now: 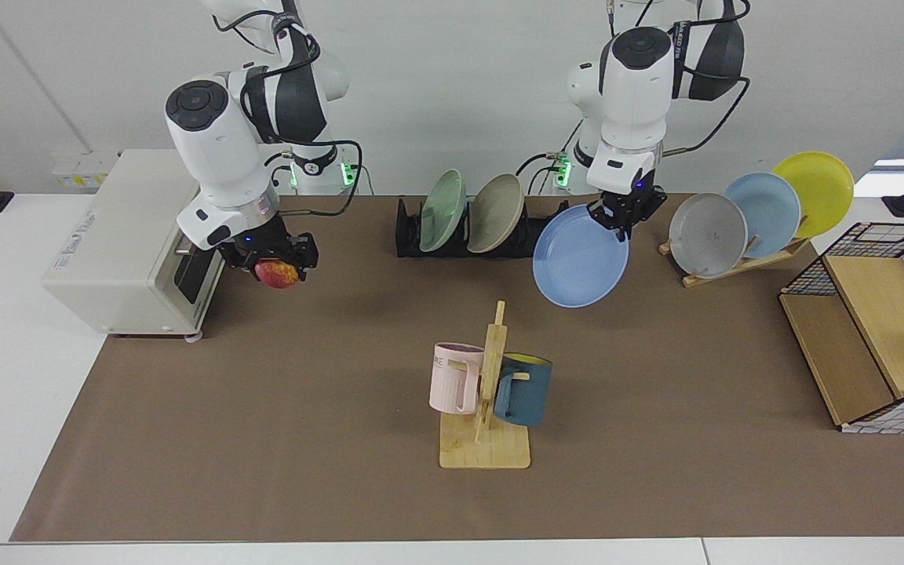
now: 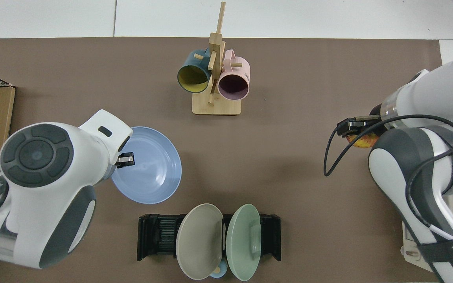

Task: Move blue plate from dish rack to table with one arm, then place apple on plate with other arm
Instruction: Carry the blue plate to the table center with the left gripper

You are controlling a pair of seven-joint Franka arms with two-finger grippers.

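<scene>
Periwinkle blue plate up in the air, pinched at its rim by the left gripper, clear of the dish rack. Tilted hard, so could slip from that thin edge grip. Open brown table below, mug tree near. Right gripper clamped on the apple by the toaster oven, waiting.

From above I see the left end effector clamped on the rim of the blue plate, clear of the rack, which holds a beige plate and a green plate. My right end effector grips the apple over the worktop.
</scene>
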